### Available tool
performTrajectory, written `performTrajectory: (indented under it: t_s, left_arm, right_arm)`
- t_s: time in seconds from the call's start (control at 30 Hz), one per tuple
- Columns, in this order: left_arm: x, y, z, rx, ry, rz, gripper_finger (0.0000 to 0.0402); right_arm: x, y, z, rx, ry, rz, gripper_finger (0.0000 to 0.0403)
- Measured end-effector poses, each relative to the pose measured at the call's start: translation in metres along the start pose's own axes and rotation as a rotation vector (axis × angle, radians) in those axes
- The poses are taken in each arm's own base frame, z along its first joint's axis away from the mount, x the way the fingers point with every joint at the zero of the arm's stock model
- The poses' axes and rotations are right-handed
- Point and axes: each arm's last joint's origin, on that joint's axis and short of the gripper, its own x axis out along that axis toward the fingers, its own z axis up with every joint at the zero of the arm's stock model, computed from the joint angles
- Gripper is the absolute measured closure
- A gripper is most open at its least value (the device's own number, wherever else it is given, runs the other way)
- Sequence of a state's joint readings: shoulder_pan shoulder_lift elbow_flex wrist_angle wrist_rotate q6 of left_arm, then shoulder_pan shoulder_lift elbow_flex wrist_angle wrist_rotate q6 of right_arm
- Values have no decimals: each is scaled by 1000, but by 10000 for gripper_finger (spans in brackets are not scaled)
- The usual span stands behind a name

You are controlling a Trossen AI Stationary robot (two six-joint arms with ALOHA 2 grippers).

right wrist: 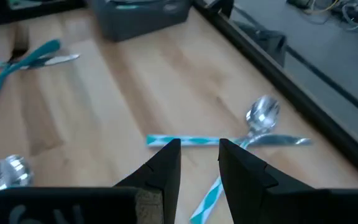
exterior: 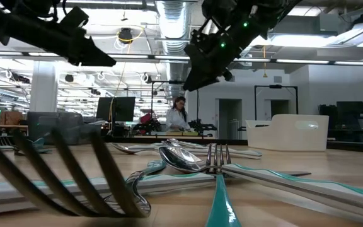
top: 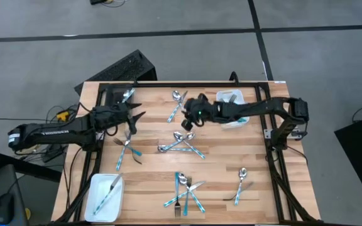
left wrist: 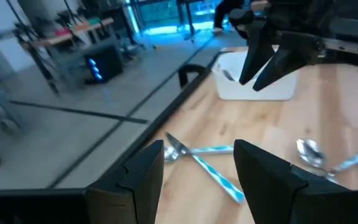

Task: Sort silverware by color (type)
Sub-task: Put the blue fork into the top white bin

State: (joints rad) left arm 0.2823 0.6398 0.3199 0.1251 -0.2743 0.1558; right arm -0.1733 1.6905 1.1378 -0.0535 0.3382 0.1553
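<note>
both grippers are hovering over the table's (top: 149,188) far half: left gripper (top: 135,117) with jaws apart, right gripper (top: 188,120) (jaws slightly parted, empty) above scattered silverware (top: 182,143).

Both arms are dark, near-black machines built from slim tubular links and blocky joint housings. The left arm (top: 55,130) carries white lettering along its forearm link and ends toward its base in a pale, rounded cap. The right arm (top: 256,110) shows a small green light near its wrist, and a boxy elbow joint. Each arm's fingers (left wrist: 145,174) are matte black, wedge-shaped plates tapering to blunt tips, with angular faceted edges.
</note>
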Motion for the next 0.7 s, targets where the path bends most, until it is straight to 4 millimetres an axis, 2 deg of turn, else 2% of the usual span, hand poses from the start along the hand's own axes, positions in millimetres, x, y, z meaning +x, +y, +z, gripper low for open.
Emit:
performTrajectory:
  t_s: [0.27,0.53,0.63,0.7]
  left_arm:
    - [17,6,-14,47,119,52,219]
    - [24,6,-21,13,172,58,219]
    - [24,6,-20,-3,167,60,219]
    - [24,6,-19,-30,153,64,219]
  right_arm:
    - [8,-24,6,16,-20,-18,269]
    - [6,-18,5,23,-21,8,269]
    - [17,-12,0,32,-18,16,269]
    - [27,-7,-12,47,26,15,269]
